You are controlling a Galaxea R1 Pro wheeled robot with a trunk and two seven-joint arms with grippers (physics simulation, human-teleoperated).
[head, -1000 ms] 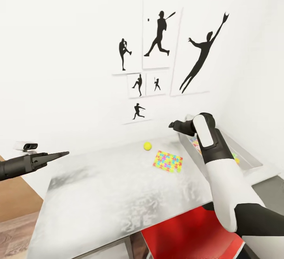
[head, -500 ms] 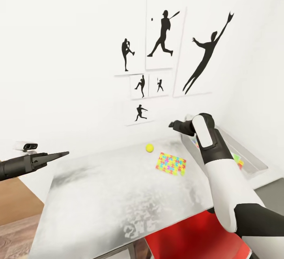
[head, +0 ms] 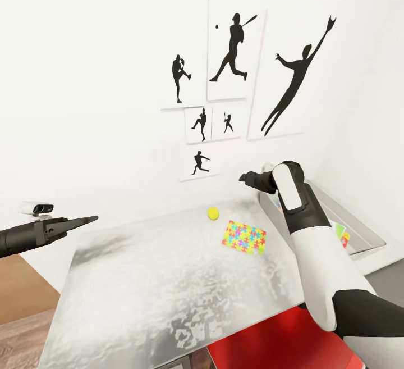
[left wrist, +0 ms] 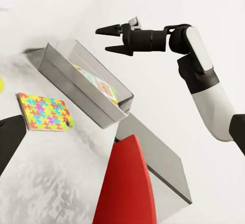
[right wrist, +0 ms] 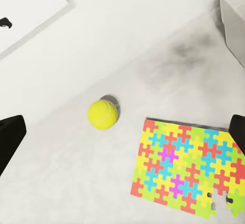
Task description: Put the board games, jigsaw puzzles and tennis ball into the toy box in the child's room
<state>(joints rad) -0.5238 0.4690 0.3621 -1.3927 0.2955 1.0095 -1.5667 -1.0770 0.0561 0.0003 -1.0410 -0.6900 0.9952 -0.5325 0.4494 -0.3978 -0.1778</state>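
The right tool (head: 244, 178) hangs above the far end of the white-topped surface (head: 157, 279), beside the far end of the shallow light-grey toy box (head: 359, 228); its two black fingers are spread apart and hold nothing, which the left wrist view shows plainly (left wrist: 108, 40). Below it lie the two things within reach: the small yellow-green tennis ball (head: 212, 213) close to the wall, and a thin flat jigsaw puzzle slab in a bright mosaic (head: 244, 237), just beside the ball and nearer the toy box. The right wrist view looks straight down on both, ball (right wrist: 102, 113) and puzzle (right wrist: 186, 169) apart from one another. The toy box (left wrist: 87, 83) already holds some printed, colourful flat things (which toys they are is too small to tell).

The step in hand looks like a descent onto one of these two. The ball is probably the easier: the fingers should come straight down with the ball centred between them and shut only when they straddle its widest part, since a glancing touch would roll it toward the wall. The puzzle lies flat on the surface, so its tan edge likely needs a low approach, perhaps by sliding it to the surface's border.

The left tool (head: 84, 221) is held out off the far-left corner of the surface, its fingers spread wide apart, with nothing in them. A red chair back (head: 280, 341) stands below the surface edge, near the right arm.
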